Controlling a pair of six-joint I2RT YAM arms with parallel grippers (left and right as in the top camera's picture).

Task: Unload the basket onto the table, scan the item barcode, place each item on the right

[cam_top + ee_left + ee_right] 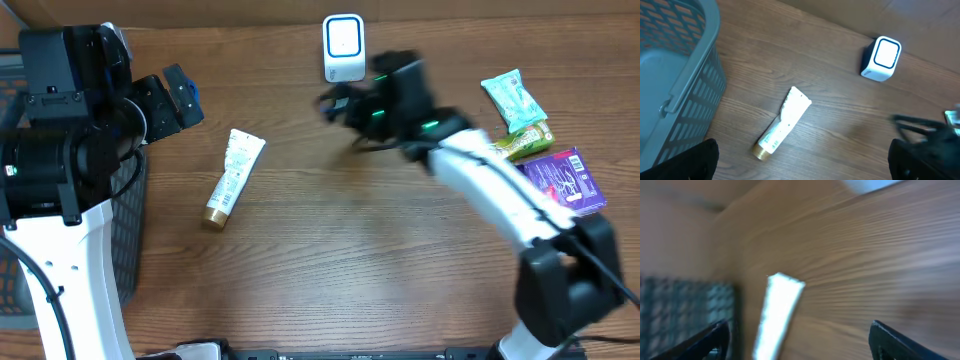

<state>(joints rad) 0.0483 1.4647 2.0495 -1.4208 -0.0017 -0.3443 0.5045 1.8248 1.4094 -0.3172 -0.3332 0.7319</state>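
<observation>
A grey basket point(685, 85) sits on the left edge of the counter point(330, 250). A white scanner point(343, 47) stands at the far edge, and a green packet point(513, 98) and a purple packet point(566, 180) lie to the right. The tube point(232, 178) lies flat between basket and scanner. Its long axis runs diagonally, gold cap toward the near-left, crimped end toward the scanner. The right claw point(799, 332), blurred just before the scanner, gapes empty. The left claw point(185, 98) is spread wide, holding nothing.
</observation>
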